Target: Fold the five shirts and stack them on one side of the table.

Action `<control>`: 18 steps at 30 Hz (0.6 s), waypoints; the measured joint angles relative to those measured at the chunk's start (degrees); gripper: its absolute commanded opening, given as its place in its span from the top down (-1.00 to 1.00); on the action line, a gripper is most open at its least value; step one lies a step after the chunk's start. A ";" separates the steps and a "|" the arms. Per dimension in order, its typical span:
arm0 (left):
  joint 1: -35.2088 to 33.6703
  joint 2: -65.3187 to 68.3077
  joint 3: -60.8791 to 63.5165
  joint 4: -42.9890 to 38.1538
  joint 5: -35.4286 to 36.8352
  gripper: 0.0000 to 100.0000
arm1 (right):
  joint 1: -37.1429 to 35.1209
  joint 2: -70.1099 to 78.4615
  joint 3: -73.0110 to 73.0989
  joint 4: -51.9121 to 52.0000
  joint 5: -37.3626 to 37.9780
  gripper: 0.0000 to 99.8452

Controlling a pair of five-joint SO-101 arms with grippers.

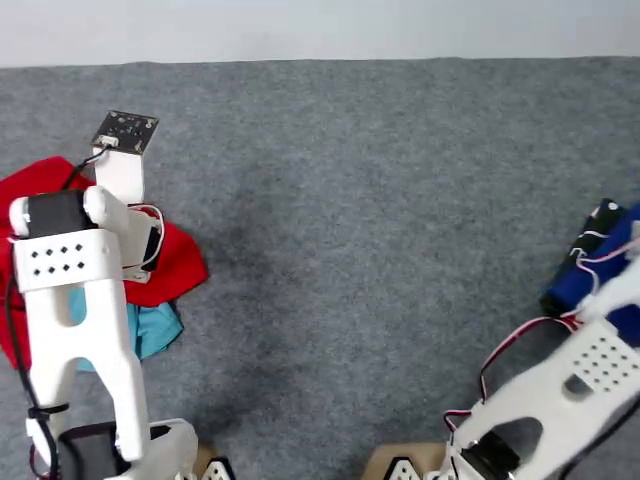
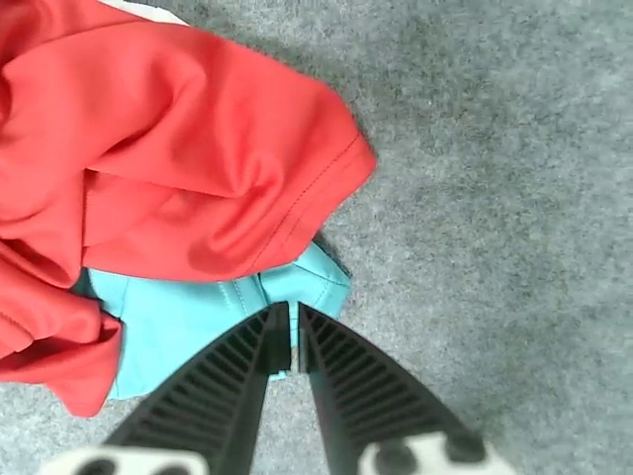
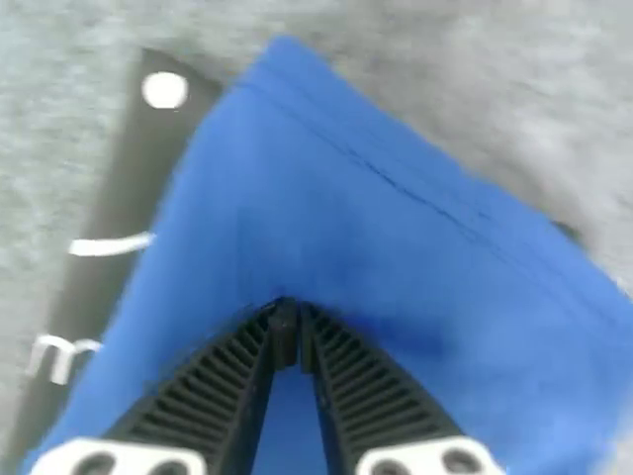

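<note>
A crumpled red shirt lies at the table's left side, on top of a teal shirt whose corner sticks out from under it. My left gripper hangs over the teal corner, its fingers shut with only a hairline gap and no cloth visibly pinched. At the right edge a blue shirt is bunched up against the right arm. My right gripper is shut on a fold of this blue shirt. A dark piece with white marks lies under the blue cloth.
Grey carpet-like cloth covers the table, and a wide bare stretch runs between the two arms. The left arm's white body hides part of the red and teal pile. A pale wall lines the far edge.
</note>
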 measured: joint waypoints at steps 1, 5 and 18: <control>0.00 0.00 0.00 0.00 0.00 0.96 | -0.88 0.62 0.00 0.00 0.00 0.98; 0.00 0.00 0.00 0.00 0.00 0.96 | -2.73 1.32 0.00 0.00 0.00 0.98; 0.00 0.00 0.00 0.00 0.00 0.96 | -0.44 -6.95 0.00 2.37 0.26 0.98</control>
